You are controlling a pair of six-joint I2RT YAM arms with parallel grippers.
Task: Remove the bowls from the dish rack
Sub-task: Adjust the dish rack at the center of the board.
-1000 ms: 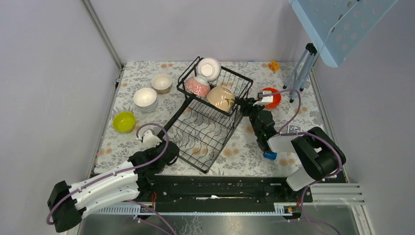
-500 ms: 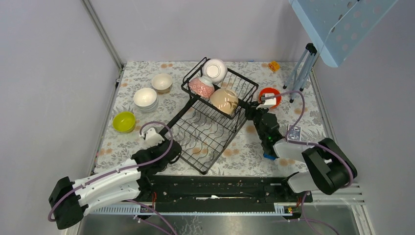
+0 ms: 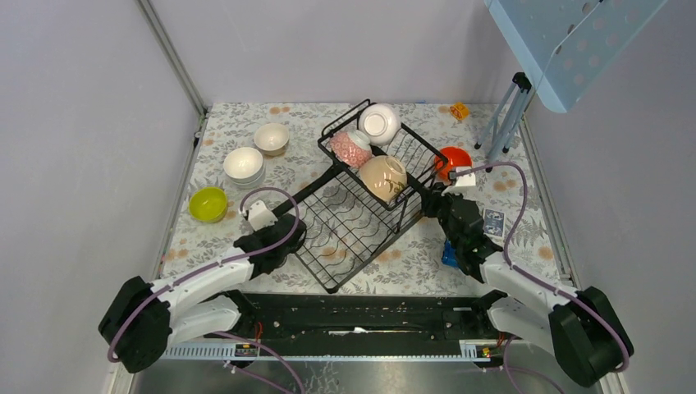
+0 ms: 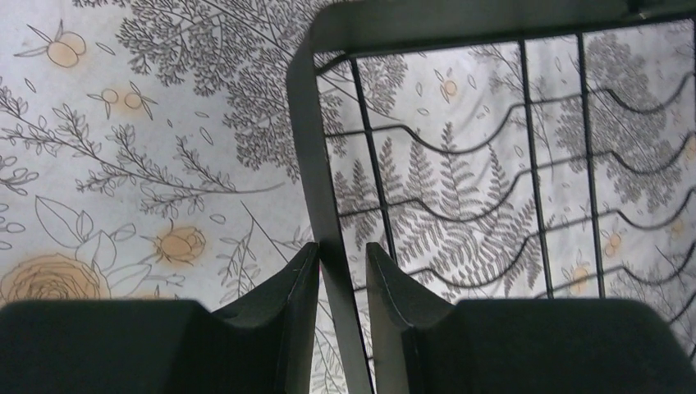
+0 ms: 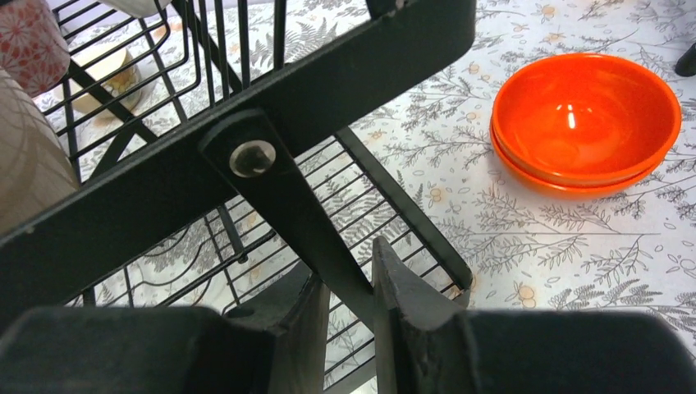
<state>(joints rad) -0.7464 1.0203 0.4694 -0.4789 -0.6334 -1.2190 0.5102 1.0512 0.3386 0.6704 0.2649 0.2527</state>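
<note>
On the floral table top the dish rack sits askew, its upper basket holding a white bowl, a pink-patterned bowl and a beige bowl. We straddle its left frame bar with our left gripper, fingers part open around the metal. Our right gripper clamps a slanted strut. An orange bowl rests near the rack's right side; a white stack, a cream bowl and a yellow-green bowl lie to its left.
</note>
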